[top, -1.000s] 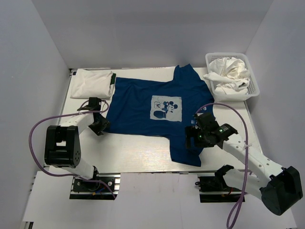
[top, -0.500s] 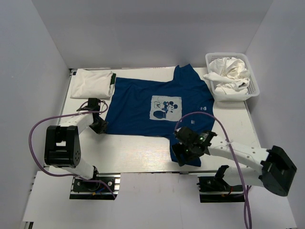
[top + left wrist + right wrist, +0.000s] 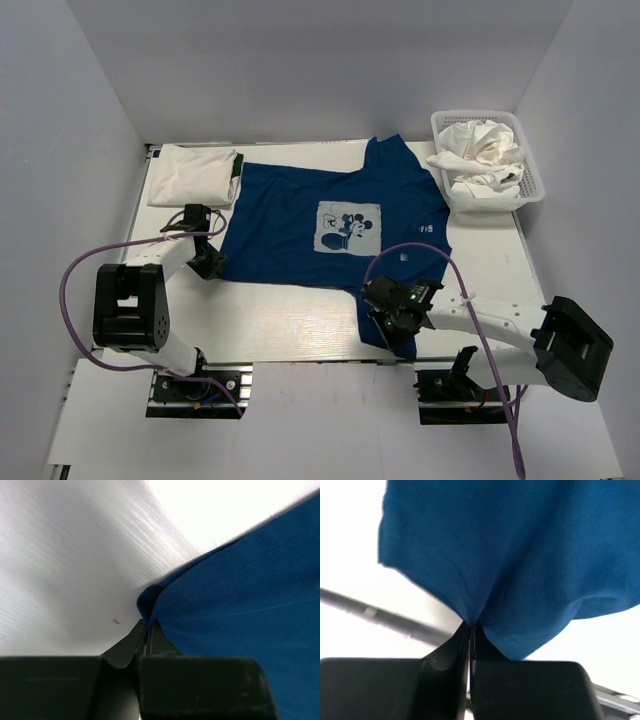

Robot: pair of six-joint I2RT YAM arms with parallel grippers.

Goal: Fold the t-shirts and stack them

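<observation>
- Top view: the blue shirt (image 3: 330, 225) lies spread flat across the middle of the counter (image 3: 280, 320), its pale mouse print (image 3: 347, 228) facing up.
- One part of the shirt reaches toward the far edge, and another hangs toward the near right edge.
- A folded white shirt (image 3: 193, 175) lies at the far left corner, just beside the blue shirt's left side.
- A basket (image 3: 492, 203) stands at the far right corner, and crumpled white shirts (image 3: 480, 155) are heaped inside it.
- The left claw (image 3: 212, 262) sits low at the blue shirt's near left corner.
- The right claw (image 3: 392, 318) sits low on the shirt's near right part, close to the near edge of the counter.

- Left wrist view: the left claw (image 3: 146, 630) is almost fully closed, and its tips pinch a small fold at the edge of the blue shirt (image 3: 240, 605).
- The cloth fills the right side of this view, and bare counter (image 3: 65, 555) fills the left.

- Right wrist view: the right claw (image 3: 471, 630) is closed tight, with its tips pressed together on a gathered pinch of the blue shirt (image 3: 520, 545).
- The cloth spreads out from the pinch across the upper part of the view, with a stitched hem along its left edge.
- Pale counter (image 3: 350, 595) shows at the left.
</observation>
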